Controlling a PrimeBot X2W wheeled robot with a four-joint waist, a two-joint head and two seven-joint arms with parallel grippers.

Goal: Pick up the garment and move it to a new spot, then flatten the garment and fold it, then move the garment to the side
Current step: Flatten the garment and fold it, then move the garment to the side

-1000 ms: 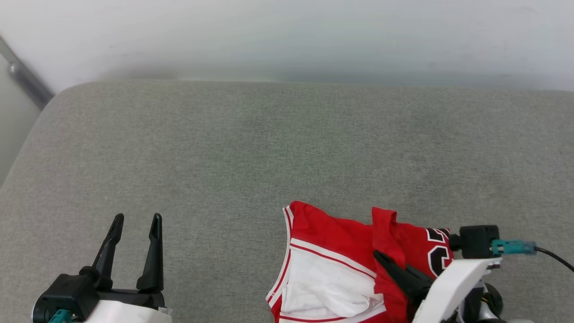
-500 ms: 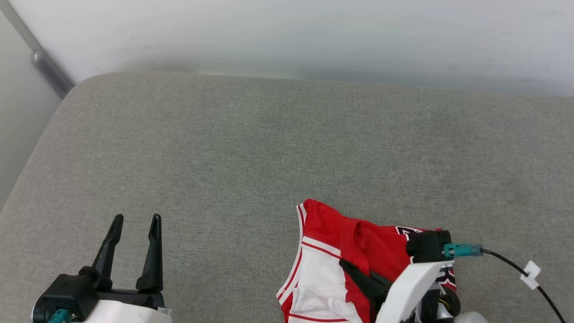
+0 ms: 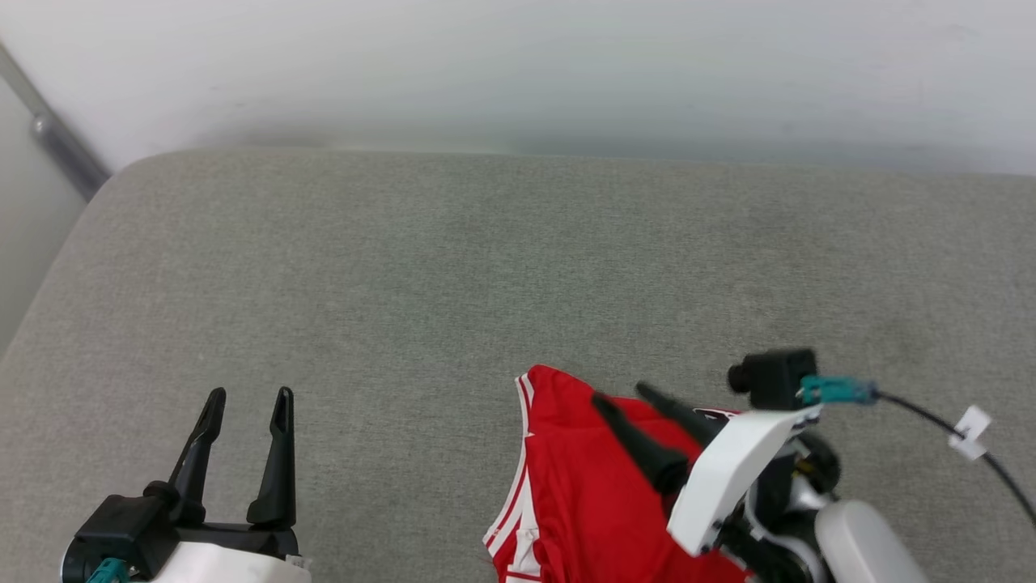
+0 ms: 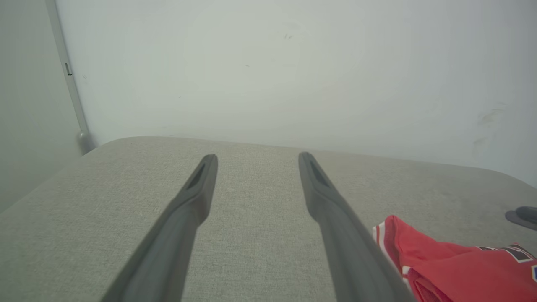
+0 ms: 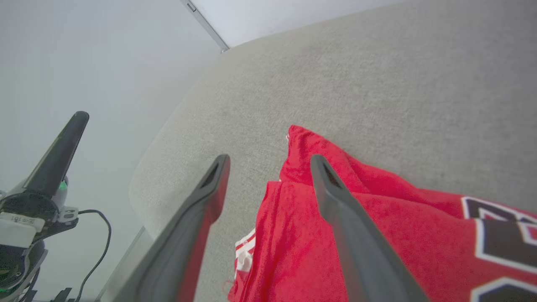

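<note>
Garment (image 3: 566,494) lies folded over on the grey cushion (image 3: 486,259) at 5 o'clock, near edge. Right gripper (image 3: 622,395) over it, jaws released, clear of the fabric. Left gripper (image 3: 247,395) at 8 o'clock, jaws released, well apart.

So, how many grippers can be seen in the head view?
2. The left gripper is at lower left over the grey cushion, jaws open; the right gripper is at lower right over the red jersey, jaws open.
</note>
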